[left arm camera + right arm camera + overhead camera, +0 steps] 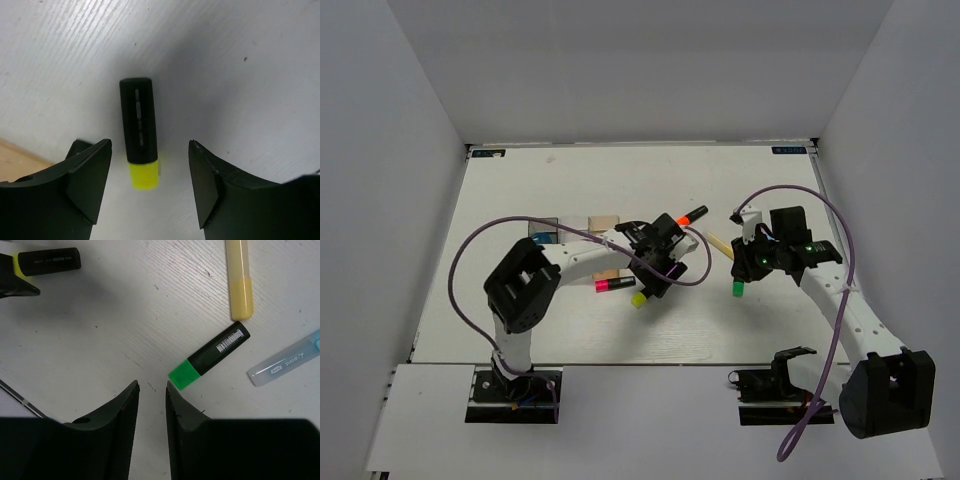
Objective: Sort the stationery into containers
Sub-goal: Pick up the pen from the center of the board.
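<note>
Behind left arm (575,262): containers (604,221) mostly hidden; blue roll (538,239) at left end.

A white table (580,190) is seen from above, closed in on its left, far and right sides by plain pale grey walls (640,70). A small blue label (492,153) is fixed at its far left corner and a second blue label (790,150) at its far right corner, the print on both too small to be read. In the wrist views a fine streaked grain and a few tiny dark specks (245,59) are shown on the tabletop, and a lower white ledge (650,395) is set along its near edge.
</note>
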{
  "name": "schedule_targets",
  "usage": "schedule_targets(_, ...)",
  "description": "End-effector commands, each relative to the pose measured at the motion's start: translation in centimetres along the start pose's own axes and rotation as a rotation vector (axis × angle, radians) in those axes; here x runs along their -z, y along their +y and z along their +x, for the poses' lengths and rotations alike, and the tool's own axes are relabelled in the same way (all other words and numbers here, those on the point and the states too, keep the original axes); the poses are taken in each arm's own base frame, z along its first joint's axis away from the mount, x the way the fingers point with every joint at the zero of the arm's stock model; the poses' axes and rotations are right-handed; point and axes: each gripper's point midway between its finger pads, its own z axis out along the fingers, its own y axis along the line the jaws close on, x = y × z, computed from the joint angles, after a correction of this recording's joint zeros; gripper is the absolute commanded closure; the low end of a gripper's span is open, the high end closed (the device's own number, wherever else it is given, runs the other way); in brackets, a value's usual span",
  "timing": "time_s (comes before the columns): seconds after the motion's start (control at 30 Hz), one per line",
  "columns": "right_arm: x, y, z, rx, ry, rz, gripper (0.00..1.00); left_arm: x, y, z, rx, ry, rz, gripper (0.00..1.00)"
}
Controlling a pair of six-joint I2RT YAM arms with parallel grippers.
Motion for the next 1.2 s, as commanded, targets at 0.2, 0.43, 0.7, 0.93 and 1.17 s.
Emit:
schedule_targets(0.2, 0.8, 0.1, -0.7, 0.021, -0.048, 0.020, 0.68, -3.0, -0.1, -1.0, 0.031, 0.008, -0.008, 0.31)
schedule_targets(0.43, 0.9, 0.1, -0.7, 0.021, -0.052, 0.024, 0.68, -4.1, -0.1, 1.2, 0.026, 0.098, -0.015, 0.68)
schedule_targets(0.7, 1.0, 0.0, -0.7, 0.024, -0.055, 0.028, 0.65, -2.7, 0.2, 0.8, -0.005, 0.101, -0.071, 1.00)
schedule_targets(0.93, 1.0, 0.0, -0.6, 0.026, -0.053, 0.035, 0.57, 6.6, 1.3, -6.8, 0.189, -0.250, -0.075, 1.00)
schedule_targets(1.17, 1.0, -0.1, -0.6, 0.027, -0.055, 0.036, 0.57, 13.8, 10.4, -5.6, 0.581, -0.510, -0.154, 1.00)
